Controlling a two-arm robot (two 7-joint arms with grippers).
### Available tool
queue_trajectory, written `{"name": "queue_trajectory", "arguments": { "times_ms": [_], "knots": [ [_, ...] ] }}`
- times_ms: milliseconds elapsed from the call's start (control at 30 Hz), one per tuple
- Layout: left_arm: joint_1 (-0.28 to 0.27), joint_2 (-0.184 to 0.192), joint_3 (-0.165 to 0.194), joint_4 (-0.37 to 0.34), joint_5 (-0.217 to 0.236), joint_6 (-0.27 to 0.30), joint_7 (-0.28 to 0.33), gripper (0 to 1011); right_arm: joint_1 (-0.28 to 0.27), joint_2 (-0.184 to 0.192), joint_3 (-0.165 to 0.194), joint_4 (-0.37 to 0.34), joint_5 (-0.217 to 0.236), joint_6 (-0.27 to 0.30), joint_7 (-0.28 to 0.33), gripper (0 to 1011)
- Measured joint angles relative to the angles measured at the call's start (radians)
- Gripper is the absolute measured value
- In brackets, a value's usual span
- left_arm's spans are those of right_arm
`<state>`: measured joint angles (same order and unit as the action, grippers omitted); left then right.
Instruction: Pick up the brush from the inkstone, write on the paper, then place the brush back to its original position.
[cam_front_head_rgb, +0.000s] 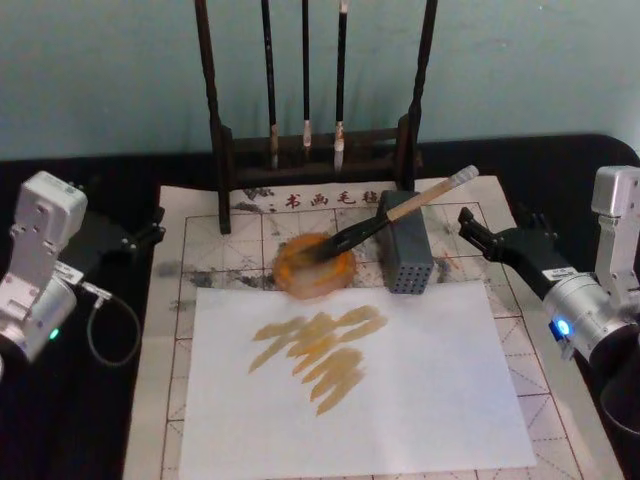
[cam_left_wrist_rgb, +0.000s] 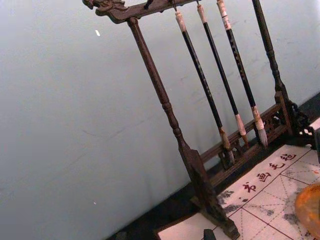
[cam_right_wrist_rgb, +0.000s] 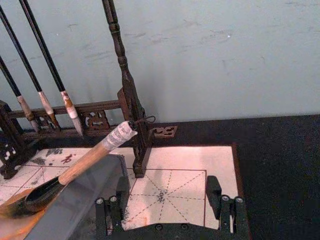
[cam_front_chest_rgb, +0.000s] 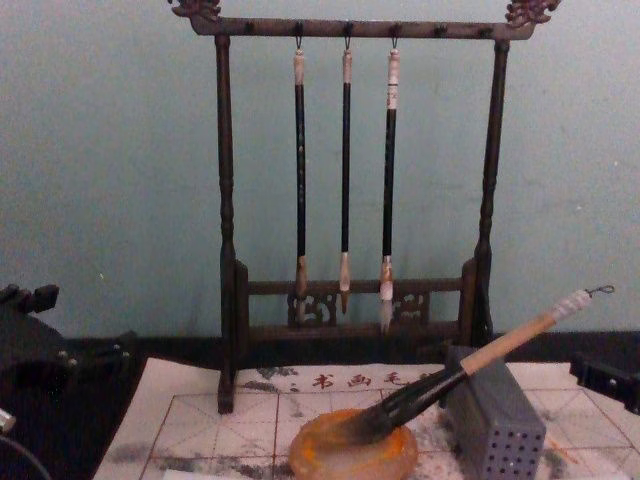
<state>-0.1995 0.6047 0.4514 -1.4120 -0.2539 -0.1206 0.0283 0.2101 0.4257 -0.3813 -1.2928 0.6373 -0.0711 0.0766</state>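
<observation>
The brush (cam_front_head_rgb: 400, 210) lies slanted, its dark bristles in the round orange inkstone (cam_front_head_rgb: 314, 266) and its pale handle propped on a grey perforated block (cam_front_head_rgb: 404, 254). It also shows in the chest view (cam_front_chest_rgb: 470, 370) and the right wrist view (cam_right_wrist_rgb: 85, 162). The red-gridded paper (cam_front_head_rgb: 205, 250) covers the table, and a plain white sheet (cam_front_head_rgb: 430, 400) with amber strokes lies on top of it. My right gripper (cam_front_head_rgb: 473, 232) (cam_right_wrist_rgb: 167, 197) is open and holds nothing, just right of the brush's white end. My left gripper (cam_front_head_rgb: 140, 240) rests at the paper's left edge.
A dark wooden brush rack (cam_front_head_rgb: 315, 150) with three thin hanging brushes (cam_front_chest_rgb: 345, 170) stands at the back against a pale wall. A black cloth (cam_front_head_rgb: 570, 170) covers the table around the paper. A cable (cam_front_head_rgb: 110, 320) loops by the left arm.
</observation>
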Motion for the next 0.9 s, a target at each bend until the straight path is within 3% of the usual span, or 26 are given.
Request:
{"name": "queue_trajectory", "arguments": {
  "times_ms": [900],
  "knots": [
    [0.0, 0.0, 0.0, 0.0, 0.0, 0.0, 0.0, 1001, -0.002, 0.004, -0.002, -0.005, 0.004, 0.002, 0.002, 1000]
  ]
}}
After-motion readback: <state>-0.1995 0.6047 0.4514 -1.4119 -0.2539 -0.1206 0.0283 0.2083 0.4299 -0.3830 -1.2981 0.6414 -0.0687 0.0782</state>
